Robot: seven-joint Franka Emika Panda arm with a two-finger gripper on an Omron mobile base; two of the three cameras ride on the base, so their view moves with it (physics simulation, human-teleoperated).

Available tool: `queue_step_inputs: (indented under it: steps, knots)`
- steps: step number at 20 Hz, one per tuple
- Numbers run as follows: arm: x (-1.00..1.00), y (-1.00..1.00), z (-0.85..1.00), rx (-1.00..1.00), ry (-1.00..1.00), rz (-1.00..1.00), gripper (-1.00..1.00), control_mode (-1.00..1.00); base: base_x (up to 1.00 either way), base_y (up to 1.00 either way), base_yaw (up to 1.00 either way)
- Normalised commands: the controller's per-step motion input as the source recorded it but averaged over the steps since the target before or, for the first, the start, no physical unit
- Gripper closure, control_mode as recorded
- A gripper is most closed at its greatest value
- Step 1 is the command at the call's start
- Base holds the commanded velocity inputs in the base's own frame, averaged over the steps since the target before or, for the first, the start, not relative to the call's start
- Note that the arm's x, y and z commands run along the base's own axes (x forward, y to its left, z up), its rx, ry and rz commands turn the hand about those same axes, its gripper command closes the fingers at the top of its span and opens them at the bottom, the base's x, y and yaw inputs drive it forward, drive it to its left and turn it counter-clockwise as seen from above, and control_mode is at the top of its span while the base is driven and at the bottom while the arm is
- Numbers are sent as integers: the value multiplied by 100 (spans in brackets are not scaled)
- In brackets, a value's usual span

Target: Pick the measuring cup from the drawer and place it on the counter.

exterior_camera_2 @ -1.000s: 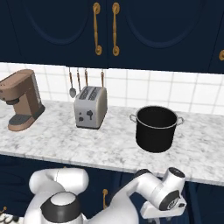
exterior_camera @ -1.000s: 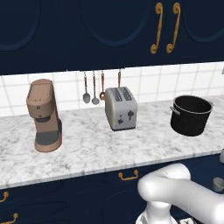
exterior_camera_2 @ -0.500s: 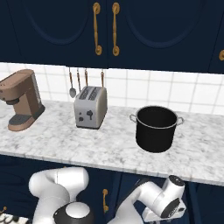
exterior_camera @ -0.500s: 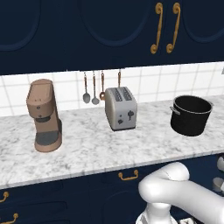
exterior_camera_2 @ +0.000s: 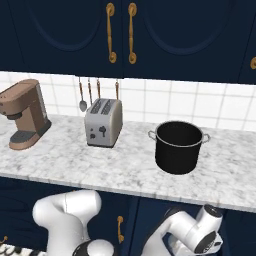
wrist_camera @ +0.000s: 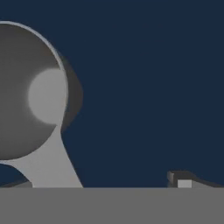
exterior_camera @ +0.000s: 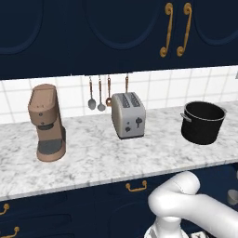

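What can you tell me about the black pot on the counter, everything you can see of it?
The pot is a deep, round, matt black stockpot with a thin pale rim and two small side handles near the top. It has no lid, and its inside looks dark, with nothing visible in it. It stands upright on the speckled marble counter, to the right of the toaster and clear of it, in front of the white tiled wall. Nothing but the counter touches it.

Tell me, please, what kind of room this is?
It is a kitchen, a rendered one. A marble counter on navy cabinets carries a brown coffee machine, a silver toaster and a black pot; utensils hang on the white tiled wall.
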Motion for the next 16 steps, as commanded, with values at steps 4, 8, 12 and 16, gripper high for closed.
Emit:
queue_step_inputs:
  steps: [4, 8, 12, 16]
  knots:
    - [-3, 0, -13, 0, 0, 0, -100, -100, 0, 0, 0]
    - [0, 0, -22, 0, 0, 1, 100, -100, 0, 0, 0]
    - [0, 0, -3, 0, 0, 2, 100, -100, 0, 0, 0]
    - [-6, 0, 0, 0, 0, 0, 100, -100, 0, 0, 0]
